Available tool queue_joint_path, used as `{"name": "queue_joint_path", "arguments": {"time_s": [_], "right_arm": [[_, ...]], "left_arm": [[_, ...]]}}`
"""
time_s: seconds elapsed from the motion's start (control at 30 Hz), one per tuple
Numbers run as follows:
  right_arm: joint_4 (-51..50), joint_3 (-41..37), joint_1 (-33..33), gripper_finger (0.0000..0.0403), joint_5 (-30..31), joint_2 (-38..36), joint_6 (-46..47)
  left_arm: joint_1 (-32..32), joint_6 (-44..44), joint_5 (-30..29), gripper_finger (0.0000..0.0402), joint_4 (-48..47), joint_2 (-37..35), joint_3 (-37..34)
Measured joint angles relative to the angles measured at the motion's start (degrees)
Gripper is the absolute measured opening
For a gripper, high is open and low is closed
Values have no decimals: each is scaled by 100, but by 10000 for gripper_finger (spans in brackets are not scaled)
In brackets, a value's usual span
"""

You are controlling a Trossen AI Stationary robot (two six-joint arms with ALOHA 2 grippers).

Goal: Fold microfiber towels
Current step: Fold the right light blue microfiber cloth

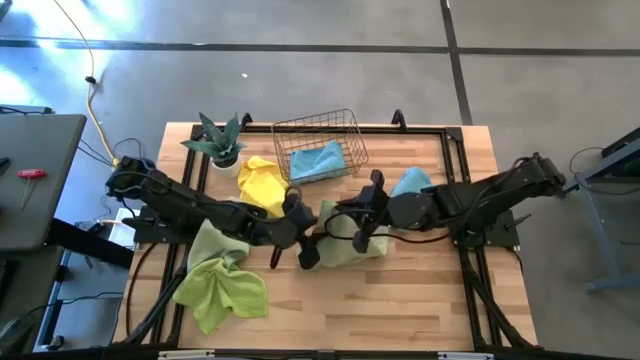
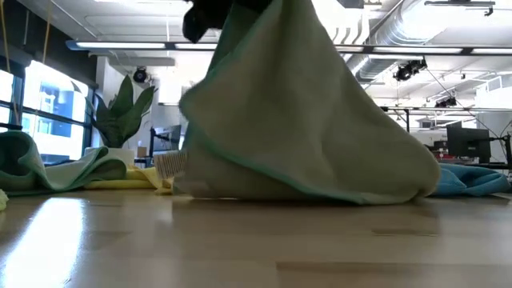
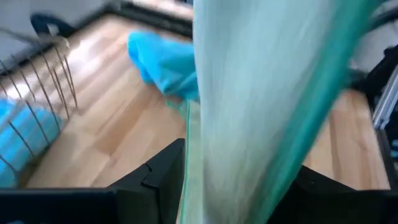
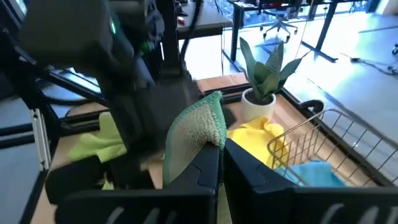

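Right wrist view gives us the clearest grip: the right gripper [image 4: 217, 155] has its two dark fingers pressed together on a corner of the pale sage green microfiber towel [image 4: 198, 134], whose nubby edge stands up above the fingertips. In the left wrist view the left gripper [image 3: 236, 186] has its fingers parted with the same towel hanging down between them, teal hem showing; it has not yet closed on the cloth. From above, both grippers meet at the table's middle, and the sage towel [image 1: 345, 240] is bunched between them, partly lifted and partly resting on the light wooden table [image 1: 400, 300]. At table height it rises like a tent, with a small white tag at its lower edge; we cannot read any writing on it.

Behind the grippers sits a wire mesh basket [image 1: 320, 128], holding one light blue cloth [image 1: 318, 160]. Another light blue towel [image 1: 410, 182] lies on the table by the right arm. A yellow towel [image 1: 260, 185] lies just beside the basket, near a spiky green plant in a white pot [image 1: 220, 145]. A lime green towel [image 1: 222, 280] is crumpled under the left arm.
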Motion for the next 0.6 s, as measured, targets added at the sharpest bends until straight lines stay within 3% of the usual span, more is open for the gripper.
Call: {"name": "queue_joint_path", "arguments": {"time_s": [0.6], "right_arm": [[-1753,1411,320,0,336,3,-91]], "left_arm": [[-269,-485,332,55,-270,842,-6]]}}
